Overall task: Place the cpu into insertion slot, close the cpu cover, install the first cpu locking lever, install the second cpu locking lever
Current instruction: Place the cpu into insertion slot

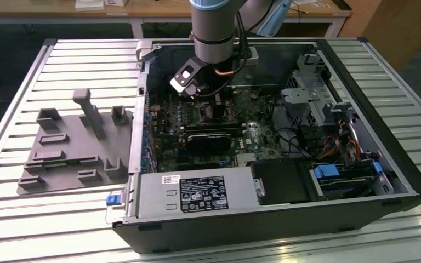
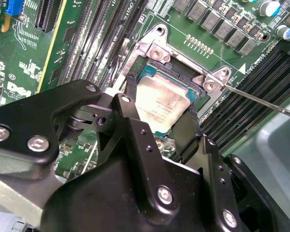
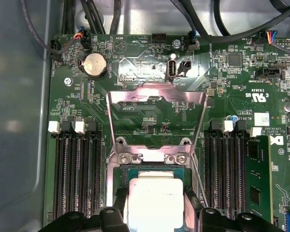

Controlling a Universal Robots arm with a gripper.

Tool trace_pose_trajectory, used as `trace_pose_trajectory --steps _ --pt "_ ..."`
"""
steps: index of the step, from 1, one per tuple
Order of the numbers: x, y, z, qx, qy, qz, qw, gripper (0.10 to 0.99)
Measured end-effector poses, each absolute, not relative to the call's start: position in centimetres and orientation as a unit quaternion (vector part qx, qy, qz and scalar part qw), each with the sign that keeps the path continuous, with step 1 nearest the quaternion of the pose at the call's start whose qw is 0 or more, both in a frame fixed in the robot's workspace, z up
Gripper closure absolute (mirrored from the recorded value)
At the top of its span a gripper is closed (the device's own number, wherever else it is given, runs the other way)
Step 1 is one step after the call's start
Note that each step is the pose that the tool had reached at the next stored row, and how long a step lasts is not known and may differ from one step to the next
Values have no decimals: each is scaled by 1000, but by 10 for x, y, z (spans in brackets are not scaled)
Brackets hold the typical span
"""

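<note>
A: So, entry one: the gripper?

B: Black two-finger unit on the arm, lowered into the open computer case. It is set wide, with its fingers lying against two opposite edges of the cpu.

A: Entry two: the cpu's location?

B: It lies flat in the insertion slot, silvery top upward. The slot is on the green motherboard, between two banks of long black memory slots.

A: Entry three: the cpu cover?

B: A grey metal frame with a large window. It is open, swung up and away from the chip, and hinged at the slot's rim.

A: Entry four: levers?

B: One locking lever, a thin metal rod, runs out from a corner of the slot and is not clipped down.

A: Other stock?

B: A coin battery sits near the motherboard's edge. A grey moulded fixture rests on the slatted table, beside the case at the exterior view's left.
</note>
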State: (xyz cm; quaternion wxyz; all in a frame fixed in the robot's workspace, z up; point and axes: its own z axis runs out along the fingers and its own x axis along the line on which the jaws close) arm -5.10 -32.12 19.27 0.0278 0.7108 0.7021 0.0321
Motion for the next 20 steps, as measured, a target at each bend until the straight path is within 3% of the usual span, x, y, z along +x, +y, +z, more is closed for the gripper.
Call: trace_pose_trajectory --steps 20 --pt "-52 -320 192 711 702 32 28 549"
